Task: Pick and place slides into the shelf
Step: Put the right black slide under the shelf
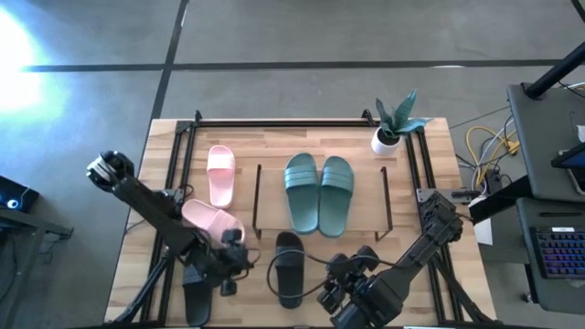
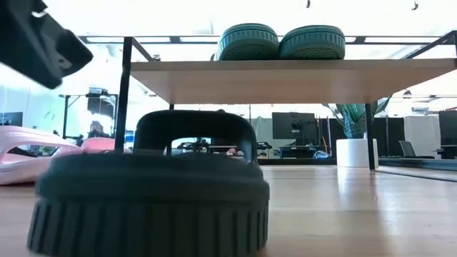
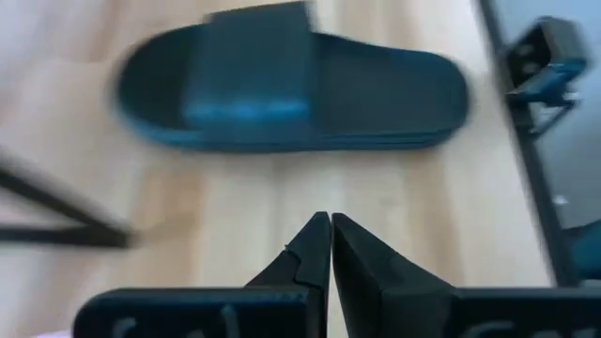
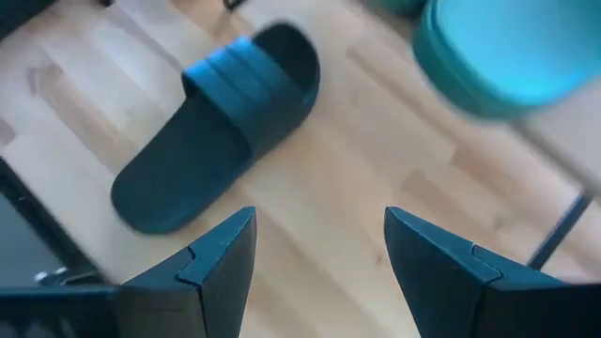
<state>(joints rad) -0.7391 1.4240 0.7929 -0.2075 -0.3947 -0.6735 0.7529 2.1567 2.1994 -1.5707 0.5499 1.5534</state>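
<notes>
Right gripper (image 4: pixel 319 258) hangs partly open by the black slide (image 4: pixel 218 131); teal pair's shelved, so next it needs lowering to grab it. Left gripper (image 3: pixel 329 246) sits pinched closed.

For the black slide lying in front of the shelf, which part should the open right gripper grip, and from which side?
Probably the strap. The black slide lies flat, sole down, in front of the shelf, and its strap arches clear of the footbed, leaving a gap for a finger. The right gripper, open, would best come from above, one finger under the arch and one outside it.
</notes>
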